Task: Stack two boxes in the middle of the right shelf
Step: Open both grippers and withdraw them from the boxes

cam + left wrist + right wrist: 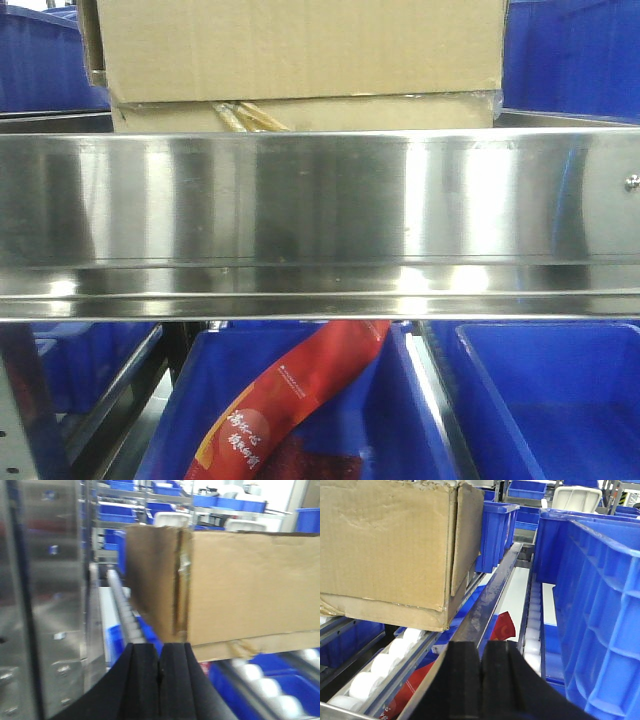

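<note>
The large brown cardboard box (300, 45) rests on top of the flatter box (300, 114) with peeling tape, both behind the shiny steel front edge of the right shelf (320, 200). The stack also shows in the left wrist view (240, 585) and in the right wrist view (390, 545), where the flat box (395, 611) sits on white rollers. My left gripper (160, 652) is shut and empty, just in front of the stack's left corner. My right gripper (481, 652) is shut and empty, to the right of the stack.
Blue plastic bins (590, 605) flank the stack and fill the level below (540, 400). A red printed packet (290, 400) lies in a lower bin. A steel divider rail (490, 600) runs beside the rollers (385, 665). A steel rack post (45, 595) stands at left.
</note>
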